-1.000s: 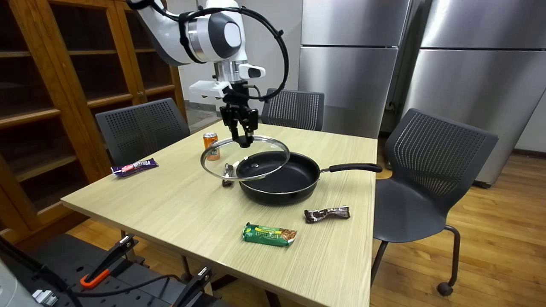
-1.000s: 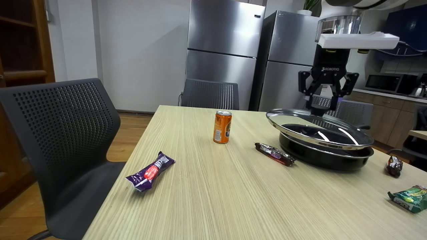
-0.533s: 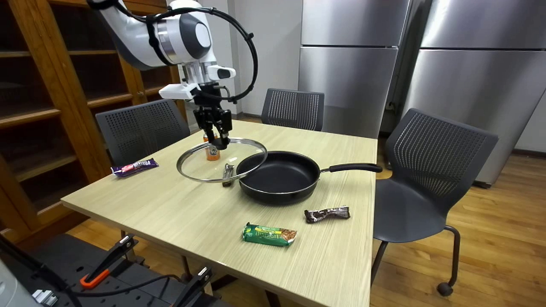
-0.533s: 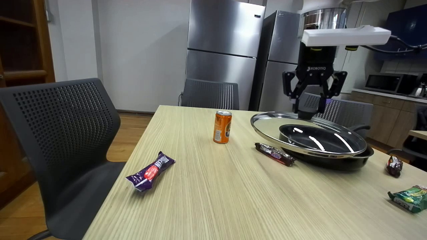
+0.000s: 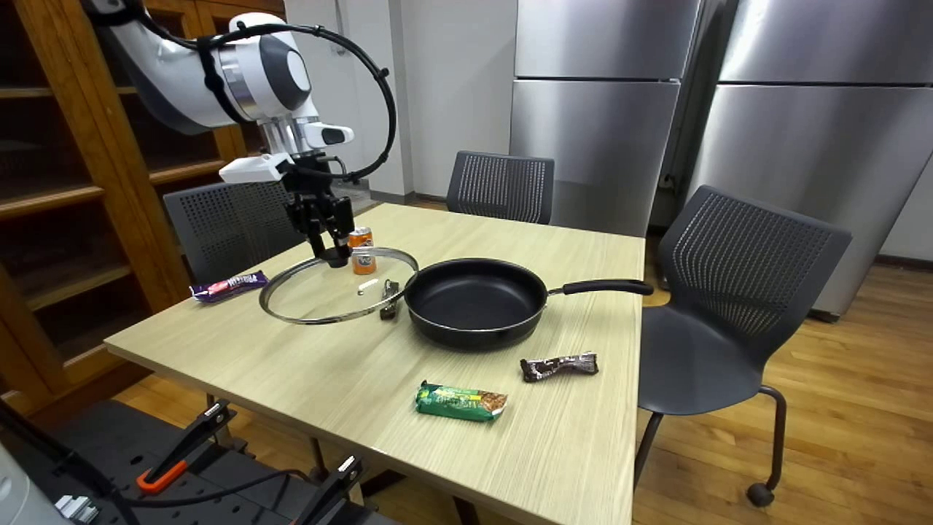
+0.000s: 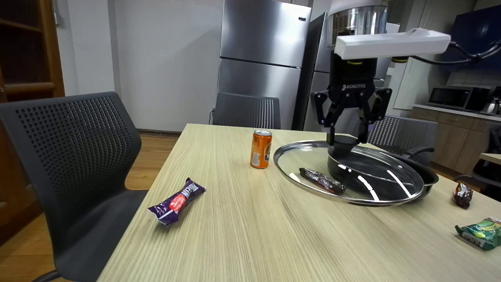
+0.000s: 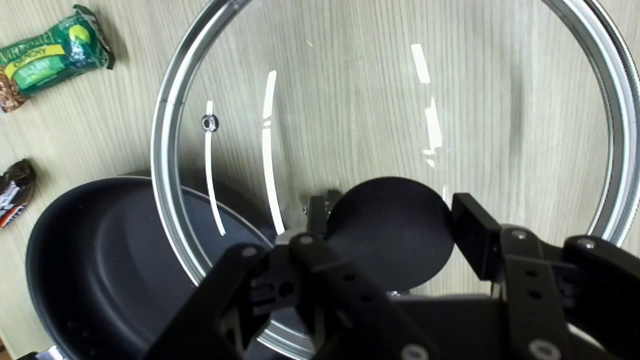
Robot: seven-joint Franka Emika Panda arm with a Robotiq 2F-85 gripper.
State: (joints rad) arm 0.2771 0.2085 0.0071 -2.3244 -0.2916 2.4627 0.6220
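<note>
Glass lid point(image 5: 339, 293), its black knob point(image 7: 390, 230) clamped between the fingers point(image 7: 475, 240) of the gripper point(image 6: 347, 137), is held over the table point(image 5: 568, 430), left of the frying pan point(image 5: 481, 299) in an exterior view, uncovering seemingly done, setting-down seemingly pending

The white arm point(image 5: 175, 76) has grey trim point(image 5: 275, 65), black cabling point(image 5: 392, 109) and a black pincer point(image 6: 347, 137) marked ROBOTIQ.

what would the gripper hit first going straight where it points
The gripper holds the glass lid, which would lead, likely meeting the black pan or the dark wrapped bar beneath it first; depth is unclear.
</note>
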